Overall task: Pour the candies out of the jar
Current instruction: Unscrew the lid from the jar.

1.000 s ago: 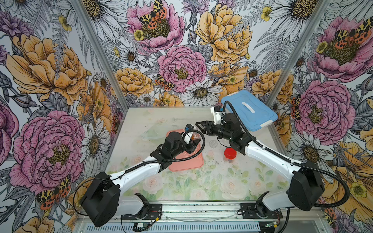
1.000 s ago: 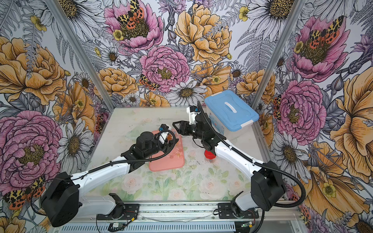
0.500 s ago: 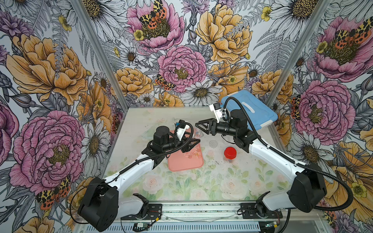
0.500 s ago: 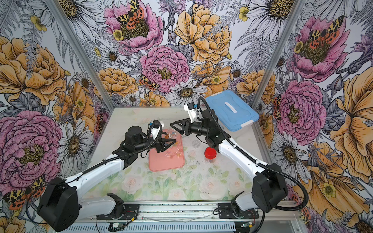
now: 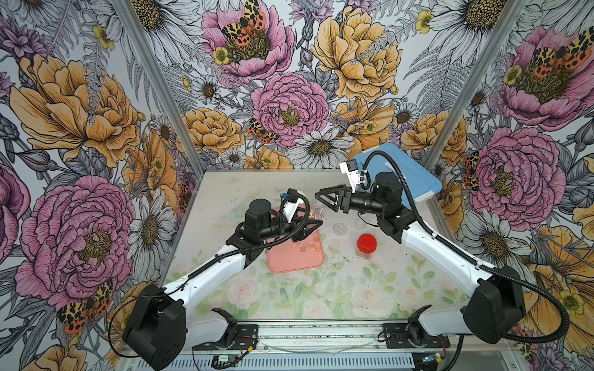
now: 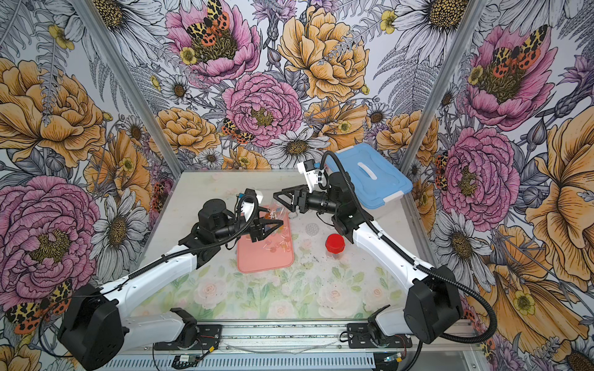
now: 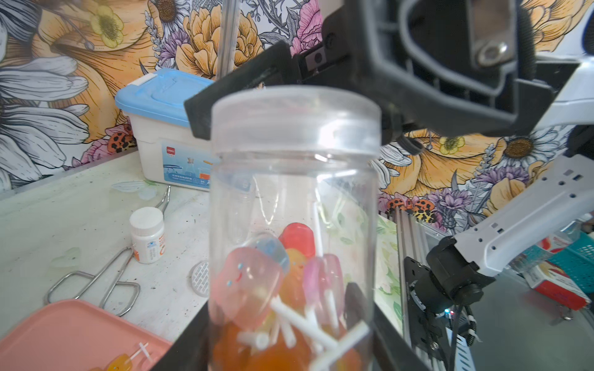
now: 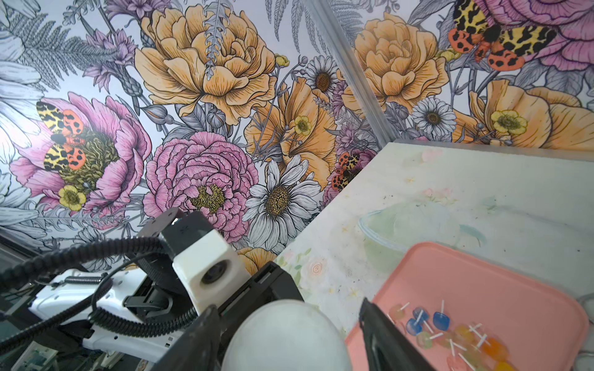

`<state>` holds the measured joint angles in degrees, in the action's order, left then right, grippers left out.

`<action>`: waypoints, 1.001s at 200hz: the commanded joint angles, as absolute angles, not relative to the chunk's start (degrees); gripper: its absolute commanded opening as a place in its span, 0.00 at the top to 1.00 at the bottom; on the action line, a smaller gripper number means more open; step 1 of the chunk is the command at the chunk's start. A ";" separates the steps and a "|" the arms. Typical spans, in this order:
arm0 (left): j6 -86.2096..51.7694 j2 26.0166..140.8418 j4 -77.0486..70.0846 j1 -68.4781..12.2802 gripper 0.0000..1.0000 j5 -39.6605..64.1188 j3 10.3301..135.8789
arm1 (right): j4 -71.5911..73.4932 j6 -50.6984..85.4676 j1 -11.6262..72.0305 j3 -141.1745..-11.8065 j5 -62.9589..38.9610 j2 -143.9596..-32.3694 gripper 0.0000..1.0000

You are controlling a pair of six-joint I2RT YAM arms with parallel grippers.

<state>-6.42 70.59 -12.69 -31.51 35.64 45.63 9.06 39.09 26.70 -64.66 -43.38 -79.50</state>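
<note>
Clear plastic jar (image 7: 292, 192), seemingly capped, pastel candies (image 7: 257, 282) inside.

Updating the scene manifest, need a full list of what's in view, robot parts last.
clear jar: 1, see-through, in the left end effector
lid: 1, white, on that jar
tray: 1, pink, mid-table
candies: many, orange, pink, blue; inside the clear jar and loose on the tray
red-lidded jar: 1, clear body, standing beside the tray
box: 1, white, blue lid, far corner
tongs: 1, metal, lying flat
bottle: 1, white, by the tongs
disc: 1, white, perforated, on the table
left end effector: 1, black, shut on the clear jar
right end effector: 1, black, open at the lid
</note>
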 commanded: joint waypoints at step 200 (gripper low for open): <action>5.54 70.68 -5.89 -40.28 1.00 3.02 48.52 | 1.10 37.72 33.66 -66.46 -20.00 -81.25 0.32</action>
<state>4.93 70.48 -4.40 -39.64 3.95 46.61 -0.21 38.92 33.19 -64.93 -21.37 -80.42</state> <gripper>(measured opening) 0.569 0.691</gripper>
